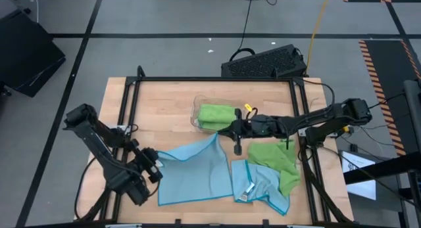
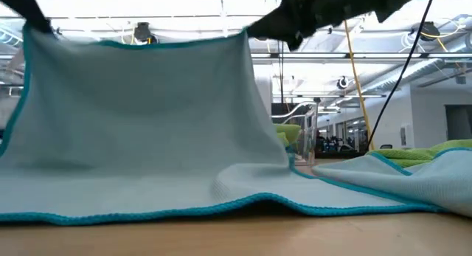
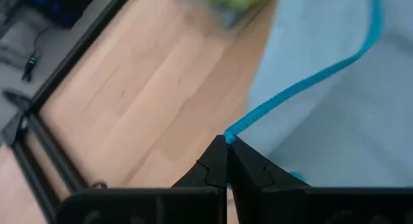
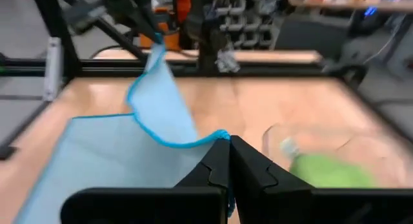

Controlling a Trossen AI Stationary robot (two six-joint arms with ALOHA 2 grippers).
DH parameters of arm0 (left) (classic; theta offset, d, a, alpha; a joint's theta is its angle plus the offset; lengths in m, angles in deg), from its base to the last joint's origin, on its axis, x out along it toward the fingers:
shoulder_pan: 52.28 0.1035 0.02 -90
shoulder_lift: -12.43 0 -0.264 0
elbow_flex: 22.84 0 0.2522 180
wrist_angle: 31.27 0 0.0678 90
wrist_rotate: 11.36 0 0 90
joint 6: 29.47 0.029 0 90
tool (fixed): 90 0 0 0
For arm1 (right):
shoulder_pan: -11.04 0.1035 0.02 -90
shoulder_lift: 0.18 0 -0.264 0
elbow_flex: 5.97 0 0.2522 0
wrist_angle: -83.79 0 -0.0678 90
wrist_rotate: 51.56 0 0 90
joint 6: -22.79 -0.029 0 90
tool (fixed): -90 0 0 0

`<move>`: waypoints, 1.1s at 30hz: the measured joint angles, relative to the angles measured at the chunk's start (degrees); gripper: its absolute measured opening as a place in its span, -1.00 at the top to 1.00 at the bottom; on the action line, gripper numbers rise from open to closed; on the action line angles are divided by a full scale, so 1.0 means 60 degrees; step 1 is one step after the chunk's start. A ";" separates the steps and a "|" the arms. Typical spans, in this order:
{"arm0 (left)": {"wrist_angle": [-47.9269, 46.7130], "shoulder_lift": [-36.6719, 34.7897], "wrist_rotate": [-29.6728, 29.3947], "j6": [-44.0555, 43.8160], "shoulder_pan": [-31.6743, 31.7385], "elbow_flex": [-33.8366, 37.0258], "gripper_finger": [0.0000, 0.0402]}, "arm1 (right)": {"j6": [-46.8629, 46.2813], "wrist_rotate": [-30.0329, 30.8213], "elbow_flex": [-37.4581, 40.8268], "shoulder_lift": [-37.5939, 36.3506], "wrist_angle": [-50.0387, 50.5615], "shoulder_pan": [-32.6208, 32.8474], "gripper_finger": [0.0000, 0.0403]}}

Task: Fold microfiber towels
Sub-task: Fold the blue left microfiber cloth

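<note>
A light blue microfiber towel (image 1: 194,172) with a teal hem is raised by its two far corners, sagging between them. Its near edge (image 2: 221,206) lies on the wooden table. My left gripper (image 1: 156,159) is shut on the far left corner. My right gripper (image 1: 223,133) is shut on the far right corner. A second light blue towel (image 1: 260,188) and a lime green towel (image 1: 279,163) lie crumpled on the table at the right. Another lime green towel (image 1: 216,116) lies folded in a clear plastic tray (image 1: 196,113) behind. My left gripper pinches the towel's far left corner (image 3: 233,132), on the teal hem, between its two fingertips (image 3: 216,161), slanting down from the table's left. That corner is lifted clear and the cloth hangs from it. My right gripper pinches the far right corner (image 4: 219,135), on the teal hem, between its two fingertips (image 4: 244,161). The fingers come nearly level from the table's right. The corner is lifted and the cloth falls away to the table.
A black frame (image 1: 217,79) runs around the tabletop. The clear tray stands just behind the raised towel. The heap of two towels fills the near right part of the table. Bare wood (image 1: 161,110) shows at the far left.
</note>
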 joint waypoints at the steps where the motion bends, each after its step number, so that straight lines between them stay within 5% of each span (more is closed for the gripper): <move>1: 0.0036 0.0004 0.0118 -0.0221 0.0000 0.0181 0.96 | -0.0370 -0.0086 0.0092 0.0000 -0.0008 0.0004 1.00; 5: 0.0051 0.0004 0.0386 -0.0901 0.0012 0.0789 0.96 | -0.1843 0.0780 0.0552 0.0048 -0.0651 0.0011 1.00; 12: 0.0234 0.0004 0.0027 -0.0988 0.0015 0.0990 0.96 | -0.0947 0.1355 0.1002 0.0830 -0.2666 -0.0058 1.00; 18: -0.0007 -0.0072 -0.0097 0.0723 0.0170 0.0910 0.96 | -0.0975 0.1123 0.0992 0.1054 -0.3011 -0.0062 1.00; 25: 0.0077 -0.1252 -0.1683 0.2814 0.0962 0.0966 0.96 | -0.0590 0.1119 0.0955 0.0897 -0.3998 -0.0067 1.00; 33: 0.0031 -0.2195 -0.0740 0.3493 0.1389 0.1173 0.96 | -0.1264 0.0561 0.0962 0.0827 -0.3161 0.0004 1.00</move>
